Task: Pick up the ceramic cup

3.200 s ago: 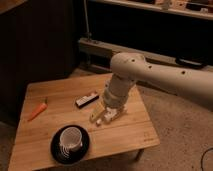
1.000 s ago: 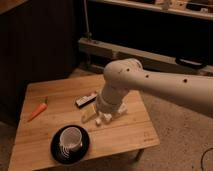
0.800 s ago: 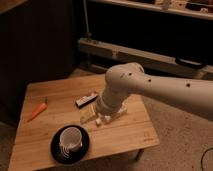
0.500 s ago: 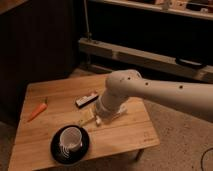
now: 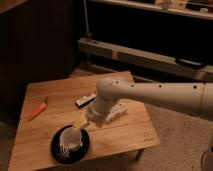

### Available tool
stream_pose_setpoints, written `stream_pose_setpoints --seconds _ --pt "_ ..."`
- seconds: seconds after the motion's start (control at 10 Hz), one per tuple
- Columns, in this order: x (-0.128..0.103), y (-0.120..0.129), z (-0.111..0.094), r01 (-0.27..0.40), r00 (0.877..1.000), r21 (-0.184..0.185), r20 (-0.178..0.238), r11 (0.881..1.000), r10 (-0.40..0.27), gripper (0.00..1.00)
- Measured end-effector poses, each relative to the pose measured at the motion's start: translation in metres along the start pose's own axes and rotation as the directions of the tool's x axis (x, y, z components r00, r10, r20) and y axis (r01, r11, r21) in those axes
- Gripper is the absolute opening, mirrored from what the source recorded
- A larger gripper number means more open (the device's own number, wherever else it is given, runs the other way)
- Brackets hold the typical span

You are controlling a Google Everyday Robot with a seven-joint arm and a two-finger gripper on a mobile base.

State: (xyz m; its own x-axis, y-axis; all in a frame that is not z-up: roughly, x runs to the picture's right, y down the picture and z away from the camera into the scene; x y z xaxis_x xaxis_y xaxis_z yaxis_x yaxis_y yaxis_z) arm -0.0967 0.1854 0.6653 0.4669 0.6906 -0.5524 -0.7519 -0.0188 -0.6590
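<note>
The ceramic cup (image 5: 69,141) is small, white and round, and it sits upright on a round black plate (image 5: 56,150) at the front left of the wooden table (image 5: 125,135). My gripper (image 5: 80,123) hangs at the end of the white arm (image 5: 150,95), just above and to the right of the cup's rim. It is close to the cup, and I cannot tell whether it touches it. The arm reaches in from the right across the table's middle.
An orange carrot (image 5: 37,111) lies near the table's left edge. A dark bar-shaped packet (image 5: 85,101) lies behind the arm. A white packet (image 5: 117,113) lies partly under the arm. A dark cabinet and a low shelf stand behind the table.
The arm has swung left and forward, bringing the gripper from the middle of the table down toward the cup's rim. The cup, plate and carrot have not moved.
</note>
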Motion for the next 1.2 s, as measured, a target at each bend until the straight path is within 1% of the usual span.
stream_pose_setpoints --seconds 0.2,0.4,0.8,1.0,1.2 --pt "0.001 0.006 0.010 0.013 1.000 -0.017 -0.009 1.000 -0.013 0.80" --pt "0.000 0.014 0.021 0.038 0.999 -0.024 -0.015 0.999 -0.038 0.80" --pt "-0.003 0.020 0.043 0.051 0.999 -0.007 -0.014 0.999 -0.051 0.80" --pt "-0.004 0.017 0.051 0.041 0.999 0.007 -0.012 0.999 -0.041 0.80" --pt "-0.005 0.013 0.054 0.032 0.999 0.018 -0.010 0.999 -0.032 0.80"
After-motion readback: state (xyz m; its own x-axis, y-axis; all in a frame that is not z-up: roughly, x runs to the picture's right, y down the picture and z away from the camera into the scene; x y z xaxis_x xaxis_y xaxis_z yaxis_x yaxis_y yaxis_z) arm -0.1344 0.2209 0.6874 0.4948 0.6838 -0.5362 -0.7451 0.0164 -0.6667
